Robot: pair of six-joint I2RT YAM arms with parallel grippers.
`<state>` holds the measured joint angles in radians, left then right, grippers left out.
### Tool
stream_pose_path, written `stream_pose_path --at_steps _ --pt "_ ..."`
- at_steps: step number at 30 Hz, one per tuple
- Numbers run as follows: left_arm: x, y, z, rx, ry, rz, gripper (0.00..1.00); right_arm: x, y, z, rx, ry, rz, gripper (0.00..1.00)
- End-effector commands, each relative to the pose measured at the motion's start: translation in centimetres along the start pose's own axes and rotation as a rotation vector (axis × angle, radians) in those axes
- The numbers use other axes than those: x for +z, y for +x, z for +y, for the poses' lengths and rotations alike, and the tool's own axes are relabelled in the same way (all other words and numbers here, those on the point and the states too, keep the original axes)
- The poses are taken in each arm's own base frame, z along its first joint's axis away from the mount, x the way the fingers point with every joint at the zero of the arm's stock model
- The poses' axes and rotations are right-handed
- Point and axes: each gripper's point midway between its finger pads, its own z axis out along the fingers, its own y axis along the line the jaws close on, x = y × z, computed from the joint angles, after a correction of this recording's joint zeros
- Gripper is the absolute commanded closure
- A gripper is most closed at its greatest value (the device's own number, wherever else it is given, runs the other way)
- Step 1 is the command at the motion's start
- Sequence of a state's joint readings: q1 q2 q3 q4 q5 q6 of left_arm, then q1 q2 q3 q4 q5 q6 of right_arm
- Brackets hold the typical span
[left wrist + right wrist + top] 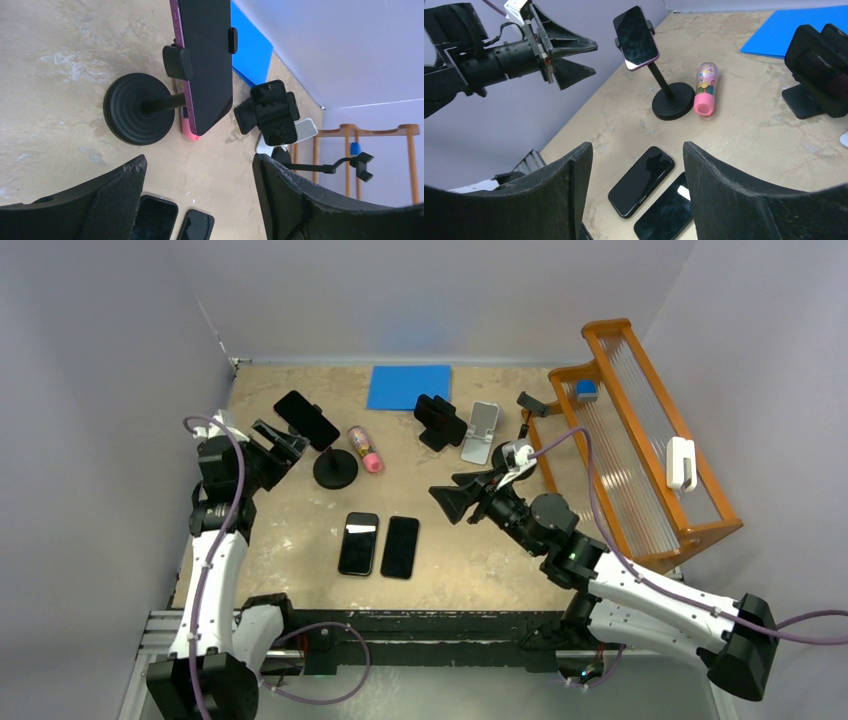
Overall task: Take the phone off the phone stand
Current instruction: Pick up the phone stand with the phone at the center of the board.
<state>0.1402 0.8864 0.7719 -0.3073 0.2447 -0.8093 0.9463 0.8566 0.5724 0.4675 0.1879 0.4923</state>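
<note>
Table (pixel 470 540): 2 spare phones (pixel 359 543) lying flat near centre.
Phone stand (pixel 335 468): round black base, upright, far left.
Phone (pixel 307 419): clamped in the stand's cradle; removal apparently not yet begun, the whole task left.
Left gripper (pixel 288 443): tilted slightly down, aimed at phone, fingers apart, near but apart.
Right gripper (pixel 442 504): fingers apart, empty, pointing left, well apart.

The phone (pixel 205 60) is cut by the left wrist view's top edge, the pink tube (pixel 189 134) mostly hidden behind it.

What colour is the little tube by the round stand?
Pink tube, colourful label; best in the right wrist view.
</note>
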Motion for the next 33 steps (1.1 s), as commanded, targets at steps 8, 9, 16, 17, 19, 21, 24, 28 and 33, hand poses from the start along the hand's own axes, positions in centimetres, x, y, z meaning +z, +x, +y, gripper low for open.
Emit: stream_pose_path --at_steps 8,9,16,17,19,21,24,28,33 --pt "3.0 -3.1 0.4 -0.147 0.203 -0.075 0.25 -2.1 -3.8 1.7 -0.015 -0.066 -0.110 0.30" --pt "3.2 -3.1 0.6 -0.156 0.215 -0.073 0.26 -2.3 -4.0 1.8 -0.017 -0.073 -0.116 0.30" --pt "4.7 -3.9 -0.1 -0.148 0.361 -0.067 0.29 -2.8 -4.7 2.4 -0.028 -0.101 -0.137 0.31" --pt "5.0 -4.0 -0.1 -0.146 0.365 -0.066 0.29 -2.8 -4.8 2.5 -0.029 -0.106 -0.137 0.31" --pt "5.4 -4.2 -0.1 -0.138 0.383 -0.065 0.30 -2.9 -5.0 2.6 -0.030 -0.109 -0.143 0.31" --pt "5.9 -4.3 0.0 -0.146 0.393 -0.058 0.32 -3.0 -5.0 2.6 -0.030 -0.108 -0.146 0.31" --pt "6.4 -4.3 0.1 -0.165 0.413 -0.045 0.37 -3.0 -4.9 2.5 -0.033 -0.106 -0.148 0.31" --pt "6.7 -4.2 -0.2 -0.169 0.455 -0.033 0.41 -3.1 -4.8 2.2 -0.036 -0.096 -0.148 0.31" --pt "6.9 -4.2 -0.6 -0.161 0.493 -0.012 0.42 -3.1 -4.7 2.1 -0.039 -0.095 -0.148 0.31"
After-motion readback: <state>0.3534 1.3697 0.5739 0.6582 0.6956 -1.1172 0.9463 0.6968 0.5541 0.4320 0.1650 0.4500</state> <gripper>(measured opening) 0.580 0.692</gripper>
